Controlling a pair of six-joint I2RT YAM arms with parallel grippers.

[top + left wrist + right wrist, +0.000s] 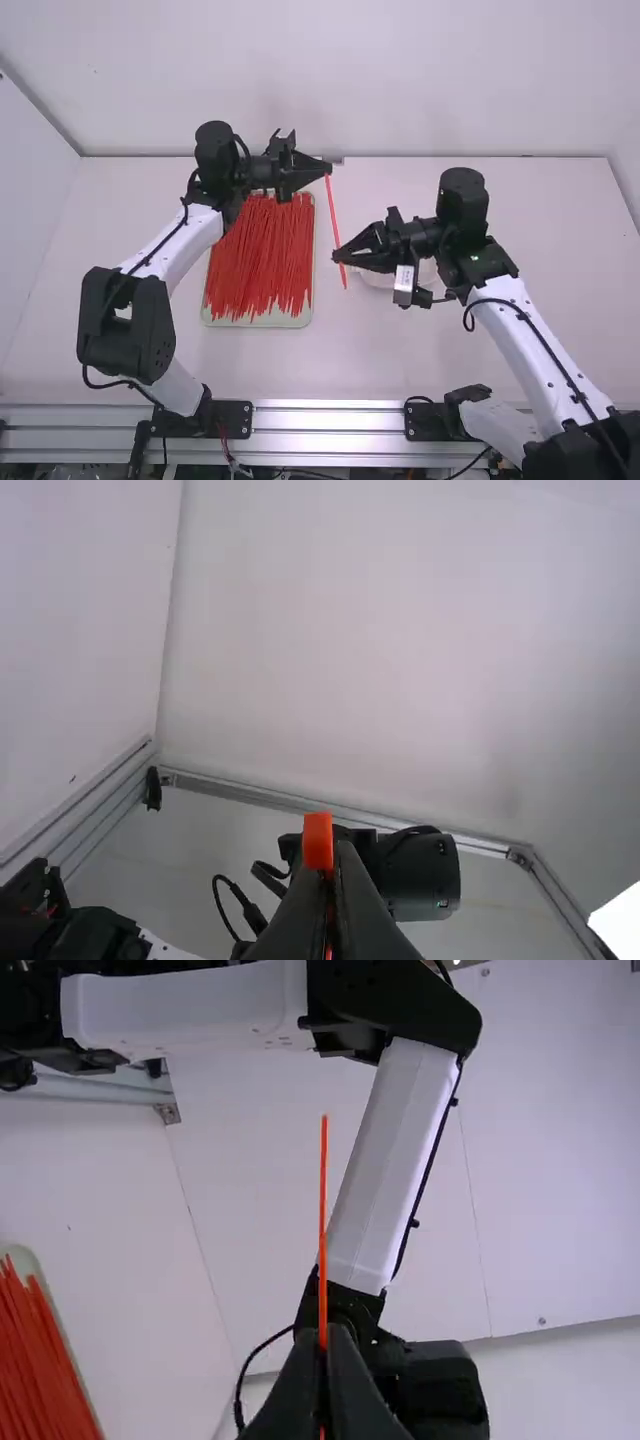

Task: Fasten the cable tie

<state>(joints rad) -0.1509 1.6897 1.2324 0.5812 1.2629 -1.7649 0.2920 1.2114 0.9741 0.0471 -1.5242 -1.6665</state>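
The cable tie (334, 222) was plain red between the black left gripper (325, 171) and the black right gripper (338, 252). Near the left gripper, heaped ties (262, 255) were equally red, on a pale, perhaps cream, tray (212, 316). The table (520, 200) was white.

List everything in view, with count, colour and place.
held cable tie: one, red, off the table, spanning the two claws
loose cable ties: a pile, too many to count, red, on the tray
tray: one, pale, on the table in front of the left arm
table: one, white
left claw: one, black, shut on the tie's head end
right claw: one, black, shut on the tie's strap
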